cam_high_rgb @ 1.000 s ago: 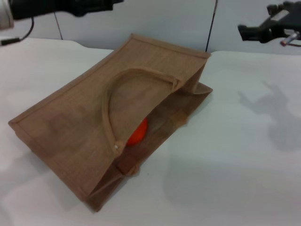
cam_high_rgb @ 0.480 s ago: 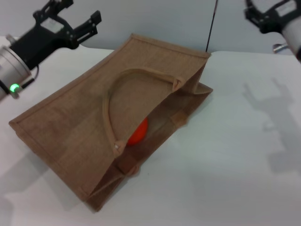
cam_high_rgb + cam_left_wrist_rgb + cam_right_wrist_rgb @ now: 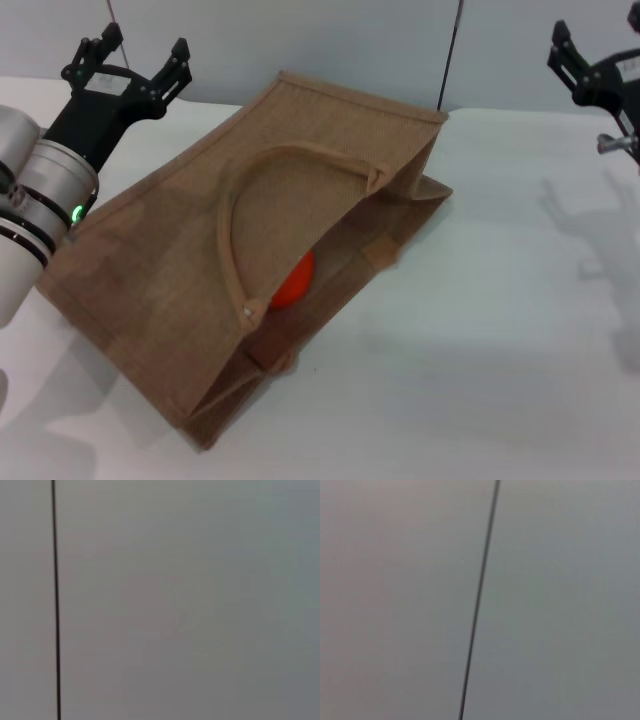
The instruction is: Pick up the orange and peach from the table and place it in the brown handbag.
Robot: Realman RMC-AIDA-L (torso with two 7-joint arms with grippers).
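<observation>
The brown handbag (image 3: 190, 250) lies on its side on the white table (image 3: 500, 320), its mouth facing the front right. The orange (image 3: 296, 281) shows inside the mouth, under a strap handle (image 3: 235, 240). The peach is not in view. My left gripper (image 3: 127, 52) is open and empty, raised above the bag's far left corner. My right gripper (image 3: 600, 65) is raised at the far right edge of the head view, well clear of the bag. Both wrist views show only a grey wall with a dark seam.
A grey wall (image 3: 330, 40) with dark vertical seams stands behind the table. Bare white tabletop lies to the right of the bag and in front of it.
My left arm has swung down and toward me, its gripper now above the bag's far left corner. My right gripper has moved right toward the frame edge. The bag and orange have not moved.
</observation>
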